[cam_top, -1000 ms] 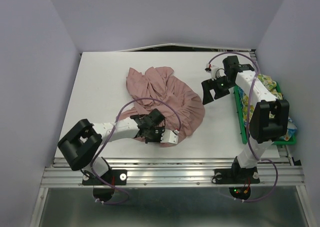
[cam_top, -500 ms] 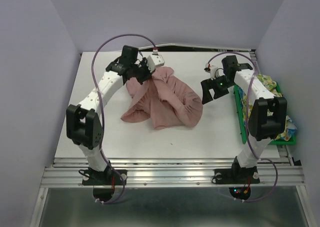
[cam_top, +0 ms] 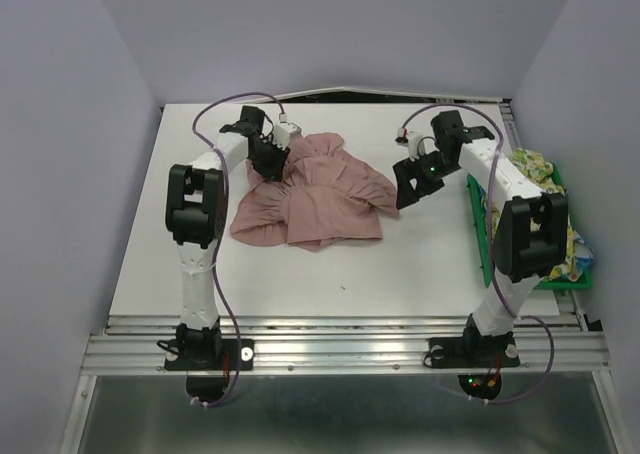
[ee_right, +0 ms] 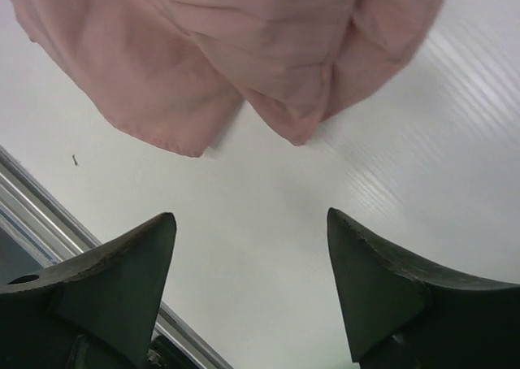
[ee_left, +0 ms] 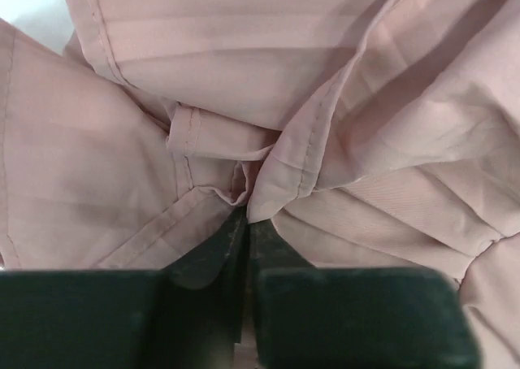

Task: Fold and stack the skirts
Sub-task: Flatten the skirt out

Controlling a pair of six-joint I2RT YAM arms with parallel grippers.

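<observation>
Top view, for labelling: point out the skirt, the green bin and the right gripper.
skirt point(cam_top: 320, 199), top view, middle of the pink cloth.
green bin point(cam_top: 481, 239), top view, its left rim.
right gripper point(cam_top: 410, 196), top view, between its open jaws.

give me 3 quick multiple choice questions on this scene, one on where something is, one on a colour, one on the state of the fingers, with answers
1. Where is the green tray?
A) at the table's right edge
B) at its left edge
C) between the arm bases

2. What colour is the skirt?
A) blue
B) pink
C) white

3. How are the right arm's fingers?
A) shut on the skirt
B) shut on nothing
C) open, holding nothing

Answers:
1 A, the top view shows it beside the right arm.
2 B, every view shows pink cloth.
3 C, the right wrist view shows bare table between them; only the left arm's fingers pinch the cloth.
</observation>
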